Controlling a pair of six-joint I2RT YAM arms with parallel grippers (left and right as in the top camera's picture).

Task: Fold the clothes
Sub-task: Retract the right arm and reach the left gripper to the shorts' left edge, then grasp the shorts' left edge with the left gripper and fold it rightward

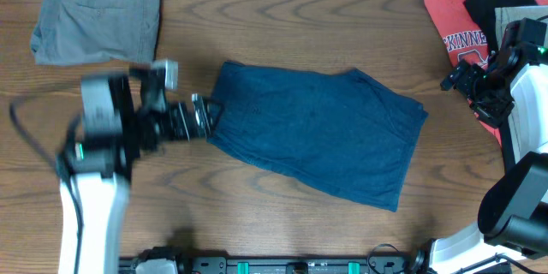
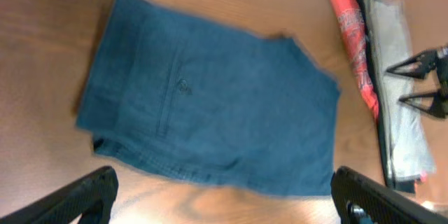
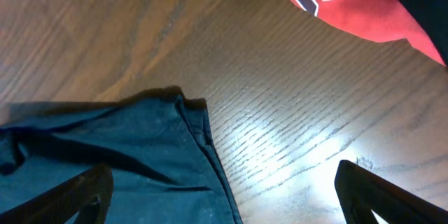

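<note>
- Your left end effector (image 1: 206, 113) is spread wide with nothing between its fingers. It sits at the side of the shorts that faces the desk's left edge. The overhead view is blurred there, but the gripper is held well above the cloth.
- Your right end effector (image 1: 455, 79) is likewise spread and empty, near the desk's right edge beside the red T-shirt (image 1: 452, 27).
- The navy shorts (image 1: 317, 133) lie flat and slanted across the middle of the desk (image 1: 257, 231), well apart from the grey-brown shorts (image 1: 98, 17) in the far left corner.
- Expect soft, limp, denim-like cloth with some weight. It should sag from a single pinch, and it is unlikely to slip or be damaged. Seams and hems will probably give the surest hold, so take a corner at each end, not the loose middle.
- The left wrist view shows a stitched back pocket (image 2: 175, 87) with a button, which the overhead view does not resolve.
- The right wrist view shows one hem corner (image 3: 189, 112) with layered edges, suggesting doubled fabric. Only the overhead view gives you the whole outline and both arms.
</note>
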